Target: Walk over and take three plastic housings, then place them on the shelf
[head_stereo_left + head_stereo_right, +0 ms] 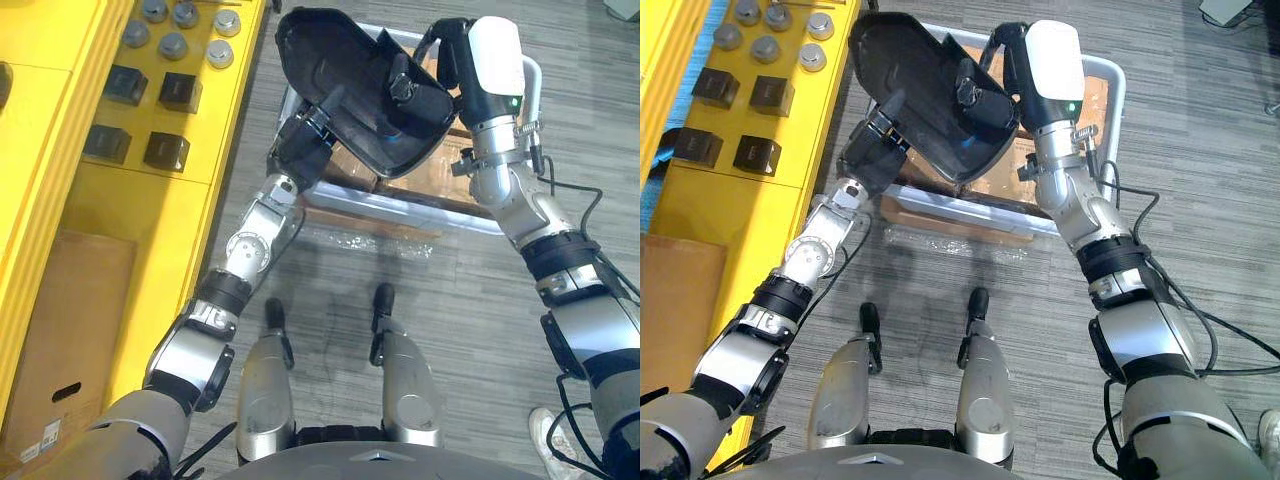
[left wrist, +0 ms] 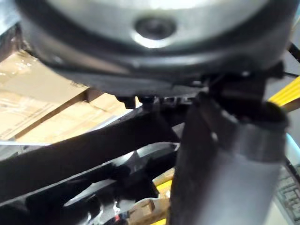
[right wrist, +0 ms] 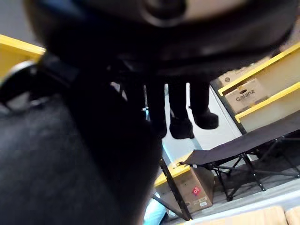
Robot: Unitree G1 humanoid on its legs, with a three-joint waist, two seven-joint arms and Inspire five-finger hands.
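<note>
A large black plastic housing (image 1: 340, 70) is held up in the air between both hands, its hollow side facing me. My left hand (image 1: 300, 145) rests open at its lower left edge, with the thumb lying against the inner face (image 1: 895, 108). My right hand (image 1: 455, 55), with a white cover, holds the opposite rim, and its thumb reaches over into the hollow. In the left wrist view the housing (image 2: 70, 154) shows as a dark band above cardboard (image 2: 42, 108). The right hand's fingers (image 3: 180, 117) hang curled in the right wrist view.
Under the housing stands a grey-rimmed bin (image 1: 400, 205) lined with cardboard (image 1: 440, 185), and clear film (image 1: 370, 240) lies on the floor before it. A yellow shelf (image 1: 130, 200) on the left carries black blocks (image 1: 165, 150), grey round parts (image 1: 172, 45) and a brown box (image 1: 60, 330).
</note>
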